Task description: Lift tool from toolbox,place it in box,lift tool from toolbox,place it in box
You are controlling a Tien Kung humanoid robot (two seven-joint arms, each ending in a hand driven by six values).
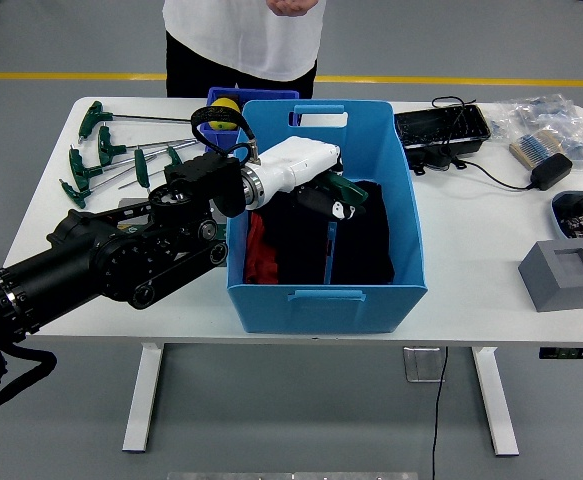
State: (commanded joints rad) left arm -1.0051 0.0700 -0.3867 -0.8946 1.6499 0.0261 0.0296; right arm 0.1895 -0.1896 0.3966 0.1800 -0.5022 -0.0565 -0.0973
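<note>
Left hand (pixel 316 185), white-shelled, reaches over the rim of the blue box (pixel 326 295) with its fingers clamped on the green handle of a T-handle tool (pixel 333 215), whose thin steel shaft hangs down onto the black cloth (pixel 356 240) inside; the right arm is out of view. Tool looks stiff, fairly light and top-heavy, its bare shaft likely slick, so the moulded handle is the sound place to grip. More tools (pixel 106 155) lie on the table's (pixel 471 250) left end.
</note>
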